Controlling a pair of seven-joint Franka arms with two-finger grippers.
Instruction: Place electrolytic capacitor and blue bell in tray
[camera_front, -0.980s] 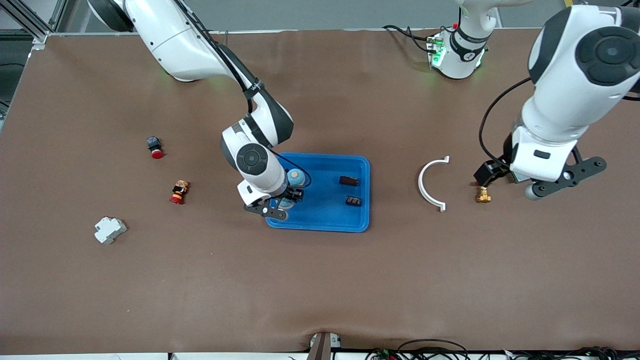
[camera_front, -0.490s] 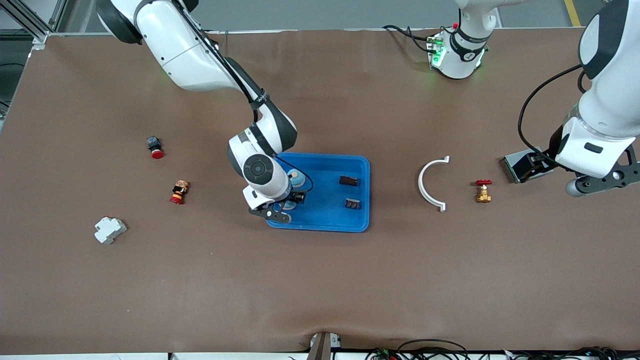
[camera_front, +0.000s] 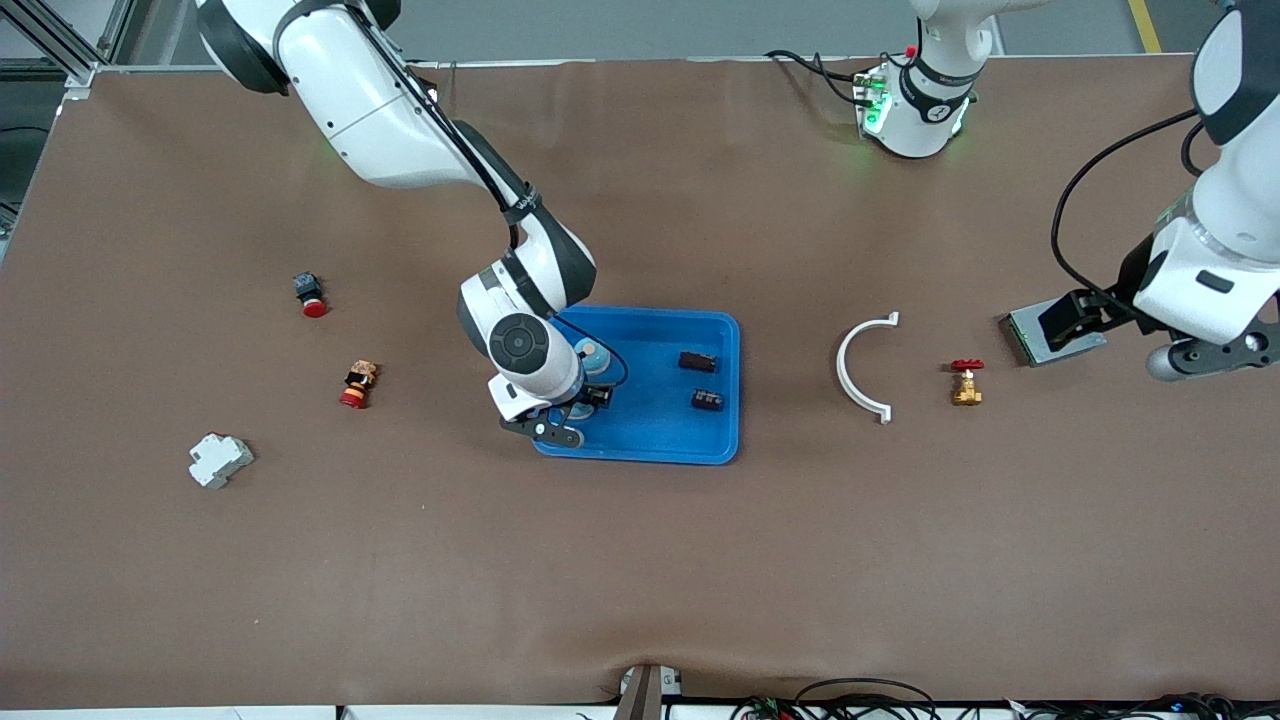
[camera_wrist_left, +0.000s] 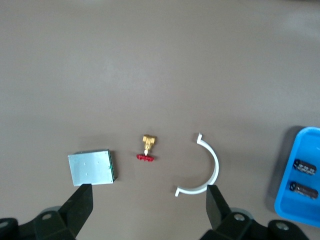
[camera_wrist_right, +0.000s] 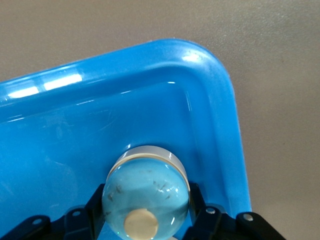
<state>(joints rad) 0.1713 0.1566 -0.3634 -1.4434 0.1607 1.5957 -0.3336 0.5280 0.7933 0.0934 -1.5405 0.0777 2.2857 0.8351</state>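
Blue bell (camera_wrist_right: 146, 192) (domed, upright) and two dark capacitors (camera_front: 697, 361) inside blue tray (camera_front: 650, 440).

A wide table (camera_front: 640, 560) covered in matte brown sheeting fills nearly the whole scene under even, soft light. Along its edge farthest from the front camera runs a grey floor strip (camera_front: 640, 28), with silver aluminium framing (camera_front: 60, 45) at the right arm's end.

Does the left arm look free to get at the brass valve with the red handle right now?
Probably yes: the left gripper hangs open above the bare table, the valve stands clear between the white half-ring and the grey box.
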